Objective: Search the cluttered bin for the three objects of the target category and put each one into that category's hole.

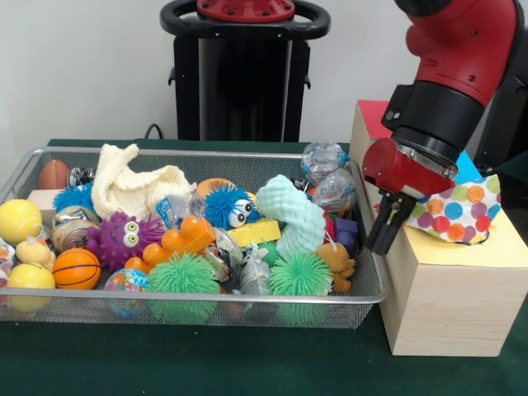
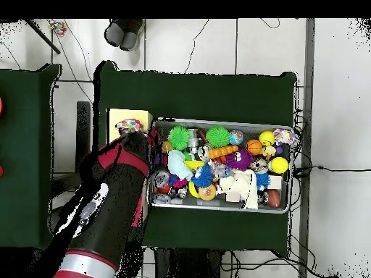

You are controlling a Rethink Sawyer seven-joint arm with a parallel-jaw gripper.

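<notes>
Polka-dot cloth (image 1: 458, 213): one crumpled piece, lying on top of the wooden box (image 1: 445, 305), right against the gripper (image 1: 388, 239) on its side away from the bin (image 1: 206, 309). The jaws are closed on nothing.

Lie of the piece: wider than tall, with its long run leading along the box top straight away from the jaws. A blue scrap (image 1: 469, 169) shows just behind it.

Position of the jaws: low over the box edge nearest the bin, pointing down, roughly over the seam between bin and box.

Hole: not visible in either view. We judge it sits under or beside the cloth, but the coming move turns on lifting the jaws up and back, away from the cloth.

Bin, on the opposite side of the jaws, contents still crowded:
- teal knit cloth (image 1: 290, 213), just beyond the small toys nearest to the jaws
- white knit cloth (image 1: 132, 186), well beyond it
- green spiky balls (image 1: 183, 276), toy basketball (image 1: 76, 268) and mixed small toys

We judge the two knit cloths to be likely fellows of the polka-dot piece.
</notes>
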